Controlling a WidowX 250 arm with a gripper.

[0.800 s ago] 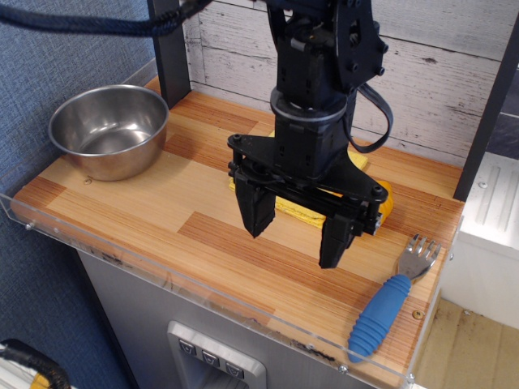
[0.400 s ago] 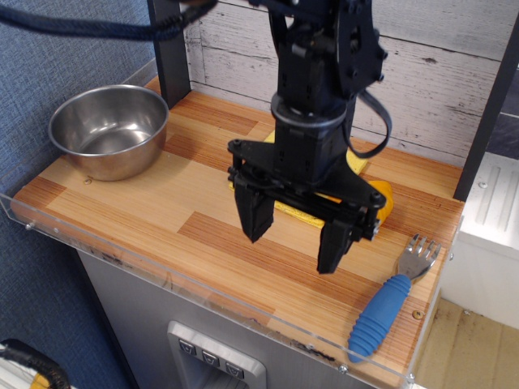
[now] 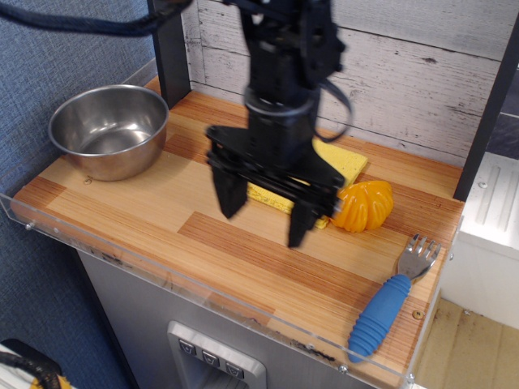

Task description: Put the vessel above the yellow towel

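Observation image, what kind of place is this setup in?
Probably a toy kitchen counter rigged for robot trials: a wood-patterned countertop backed by whitewashed planks, holding a stainless-steel bowl, a yellow towel and a blue-handled fork, with the open gripper above.

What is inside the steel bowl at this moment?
The vessel shows only bare shiny metal inside; nothing lies in it. The near inner wall is hidden by its rim. The open gripper hangs apart from it, empty.
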